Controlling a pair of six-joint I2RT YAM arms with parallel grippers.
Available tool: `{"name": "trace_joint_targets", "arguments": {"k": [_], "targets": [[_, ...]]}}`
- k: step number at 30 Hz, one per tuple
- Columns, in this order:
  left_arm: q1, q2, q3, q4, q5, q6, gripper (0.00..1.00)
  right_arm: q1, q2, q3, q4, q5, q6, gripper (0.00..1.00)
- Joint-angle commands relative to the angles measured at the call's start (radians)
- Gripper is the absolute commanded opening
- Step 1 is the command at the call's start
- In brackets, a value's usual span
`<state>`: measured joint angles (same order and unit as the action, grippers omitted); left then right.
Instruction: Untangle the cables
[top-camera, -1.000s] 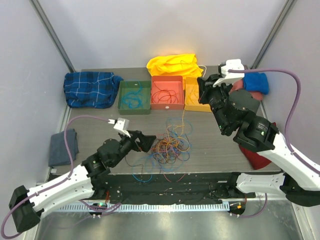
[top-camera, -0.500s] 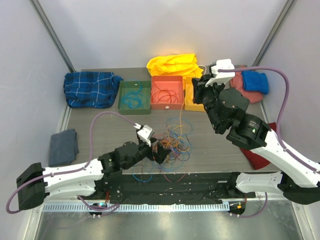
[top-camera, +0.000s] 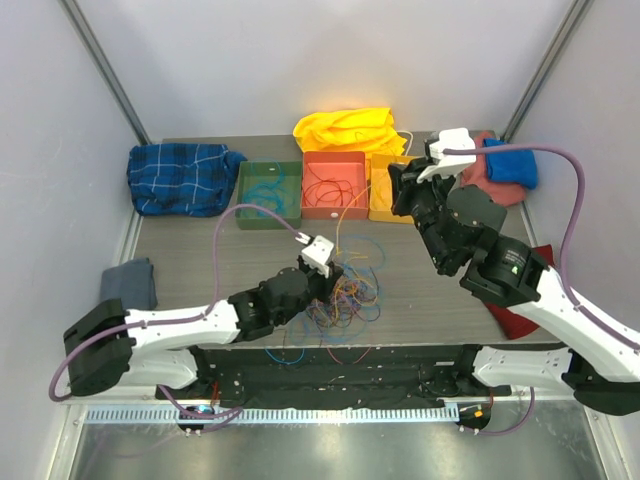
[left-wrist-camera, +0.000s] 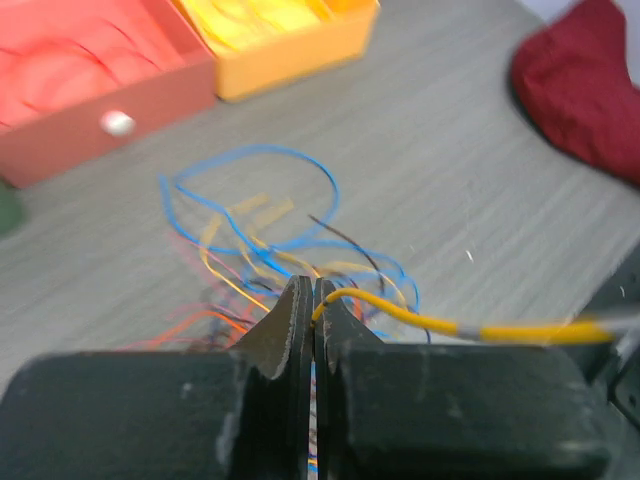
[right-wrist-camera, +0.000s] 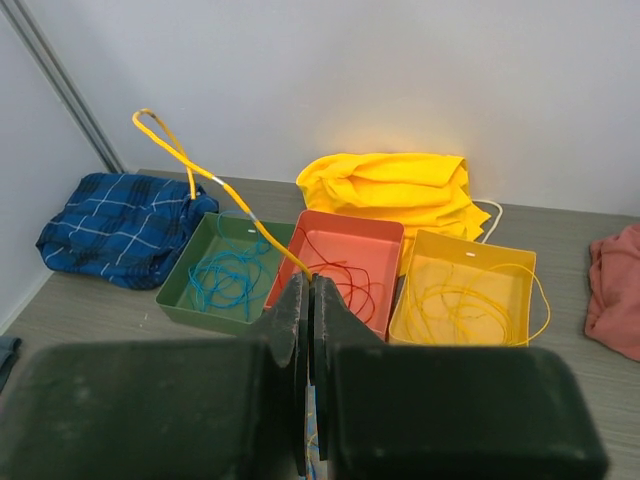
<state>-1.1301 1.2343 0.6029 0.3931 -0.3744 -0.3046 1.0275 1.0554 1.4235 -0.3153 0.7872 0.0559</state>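
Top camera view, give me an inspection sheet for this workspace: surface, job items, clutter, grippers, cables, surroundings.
Surface: grey wood-look table.
Job's things: multicoloured cable tangle mid-table; green tray holds blue cables, red tray red cables, yellow tray yellow cables.
Clutter: plaid cloth, yellow cloth, grey cloth, blue cloth, dark red cloth.
Grippers: left gripper shut on a yellow cable; right gripper shut on a looped yellow cable.
Cables: lilac hoses arch over both arms.
Surroundings: pale walls, metal frame posts.
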Motion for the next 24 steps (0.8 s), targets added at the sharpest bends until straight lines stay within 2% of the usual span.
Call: {"name": "trace_joint_targets", "arguments": {"k": [1, 2, 5, 6, 9, 14, 20, 24], "targets": [[0.018, -0.142, 0.116, -0.084, -0.191, 0.056, 0.0, 0.0, -0.037, -0.034, 0.025, 0.003, 0.024, 0.04], [0.023, -0.16, 0.142, -0.115, -0.214, 0.067, 0.0, 0.0, -0.035, -0.037, 0.016, -0.005, 0.03, 0.2], [0.061, -0.185, 0.309, -0.268, -0.257, 0.088, 0.0, -0.001, -0.022, -0.054, -0.011, -0.016, 0.065, 0.56], [0.093, -0.179, 0.413, -0.311, -0.253, 0.087, 0.0, -0.001, -0.018, -0.058, -0.018, -0.017, 0.077, 0.6], [0.151, -0.128, 0.625, -0.486, -0.233, 0.081, 0.0, 0.0, -0.015, -0.099, -0.022, -0.028, 0.116, 0.64], [0.17, -0.035, 0.901, -0.557, -0.209, 0.134, 0.0, 0.0, -0.026, -0.144, -0.027, -0.069, 0.165, 0.65], [0.17, 0.073, 1.11, -0.635, -0.155, 0.16, 0.0, -0.001, -0.04, -0.202, -0.005, -0.149, 0.185, 0.62], [0.171, 0.102, 1.15, -0.695, -0.124, 0.136, 0.0, 0.0, -0.049, -0.245, 0.038, -0.189, 0.182, 0.62]]}}
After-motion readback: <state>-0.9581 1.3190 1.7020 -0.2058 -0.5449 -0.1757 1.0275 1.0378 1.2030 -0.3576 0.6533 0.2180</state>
